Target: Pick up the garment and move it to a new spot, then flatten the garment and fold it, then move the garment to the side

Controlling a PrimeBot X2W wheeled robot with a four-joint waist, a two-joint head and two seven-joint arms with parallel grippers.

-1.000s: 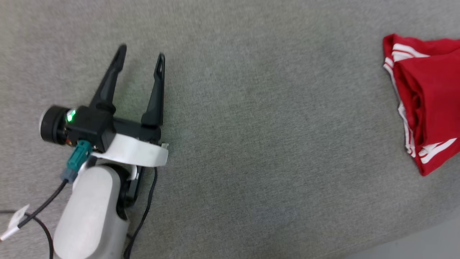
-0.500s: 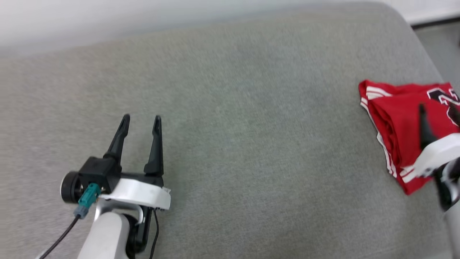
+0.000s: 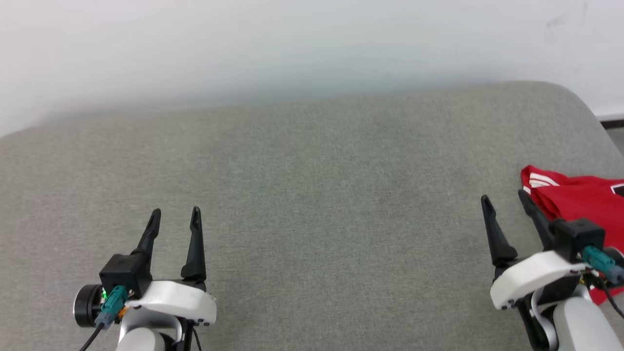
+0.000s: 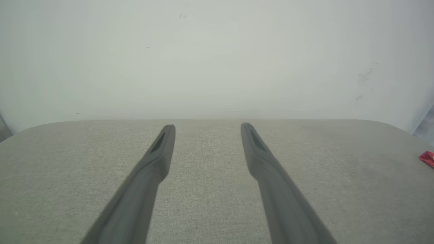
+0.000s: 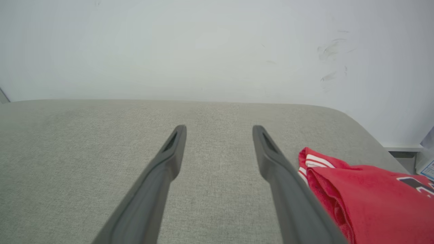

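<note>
Head camera tilted up since a second ago (right claw (image 3: pixel 502 196) now in frame). It's spread, empty, same as left claw (image 3: pixel 176 211). Folded shirt (image 3: pixel 580 195) sits at right edge of grey pad (image 3: pixel 312 195), just beside right claw: retreat straight, don't snag.

This looks like a plain indoor room, closer to a test set-up than a furnished home. The work surface is a broad grey fabric pad (image 3: pixel 312 195) with a soft, rounded corner; it may be a mattress or a sofa seat, but the views do not settle which. It stands against a smooth white wall (image 3: pixel 292 48) that carries a few dark scuffs (image 5: pixel 330 51), as in a room in working use. At the right a pale skirting board (image 5: pixel 403 148) runs along the wall's foot, with a strip of grey floor (image 3: pixel 616 141) beside the pad. A red jersey (image 3: pixel 580 195) lying near the pad's right end adds a household touch.
</note>
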